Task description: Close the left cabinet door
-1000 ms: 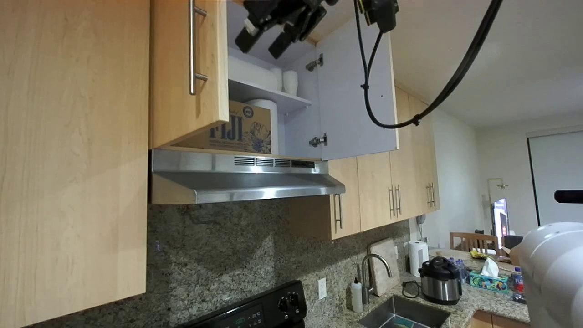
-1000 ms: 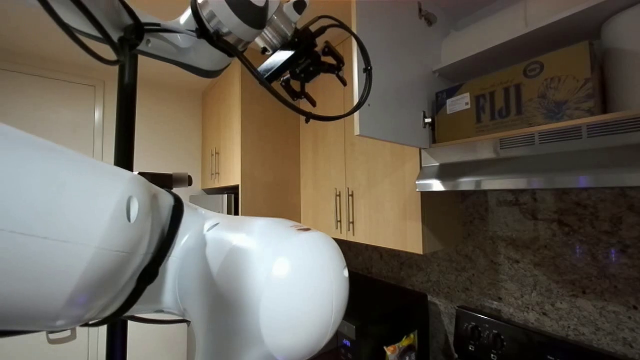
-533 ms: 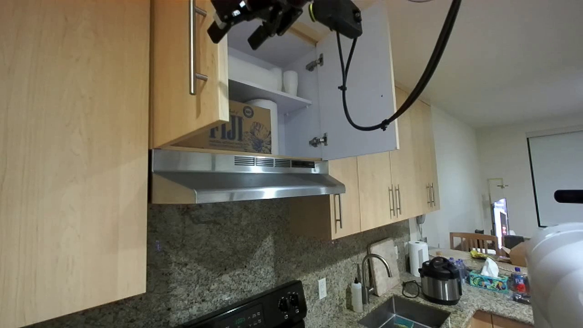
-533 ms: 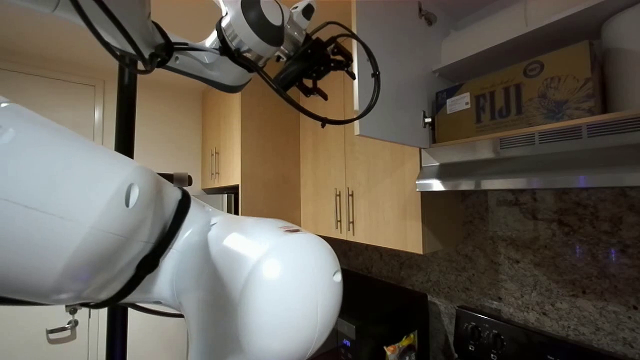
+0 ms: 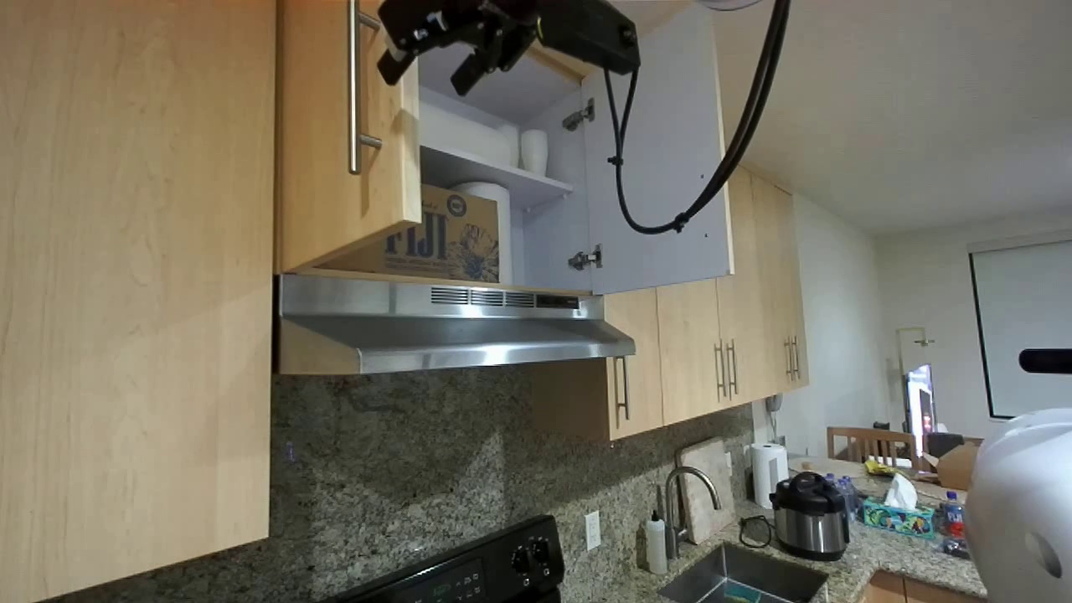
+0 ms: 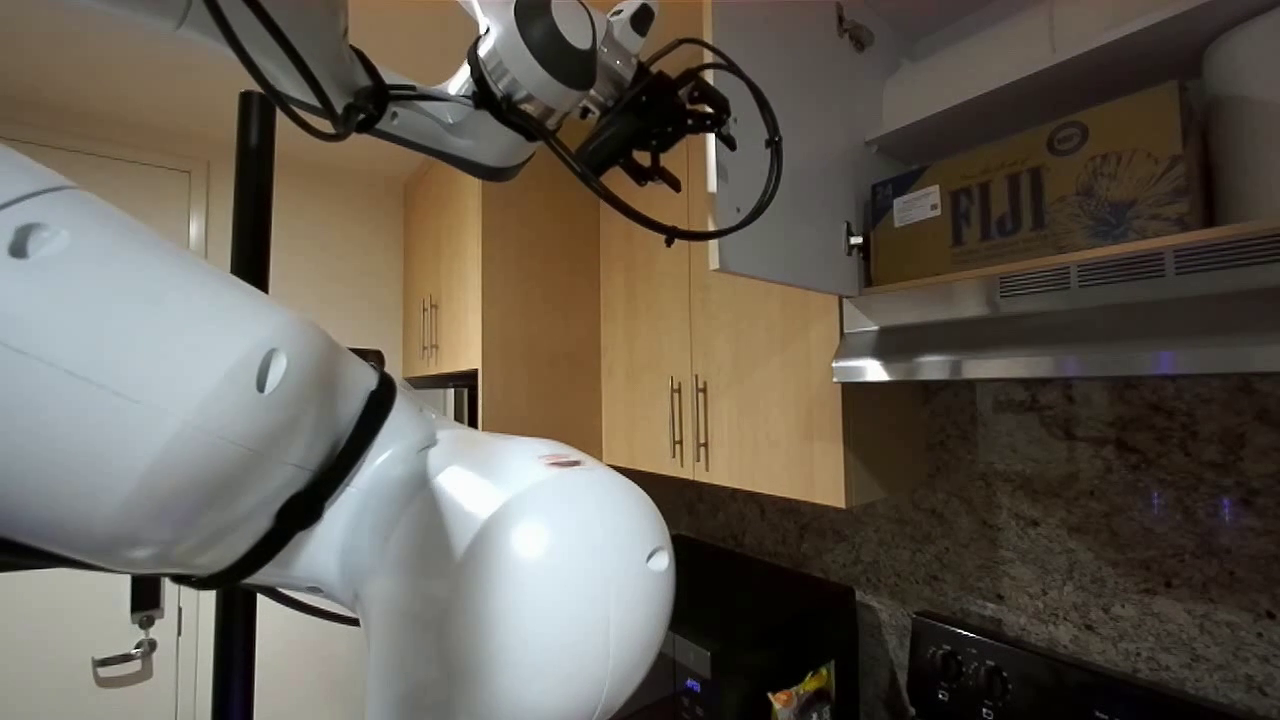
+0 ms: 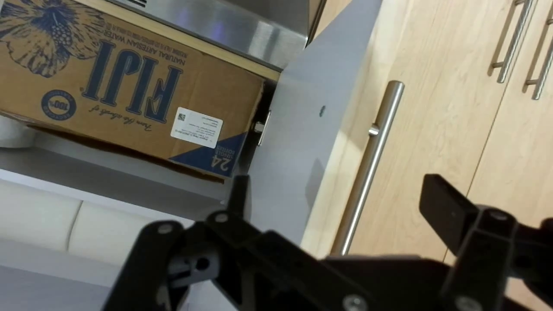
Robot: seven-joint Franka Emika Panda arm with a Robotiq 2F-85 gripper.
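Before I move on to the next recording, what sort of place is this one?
A kitchen, probably in a home. An exterior view shows a stainless-steel range hood, a gooseneck faucet and what looks like an electric pressure cooker.

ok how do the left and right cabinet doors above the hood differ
In an exterior view, the left door shows its wood front; the right door its pale inner face. The left door shows a metal handle; the right door shows two hinges and no visible handle. Both stand open.
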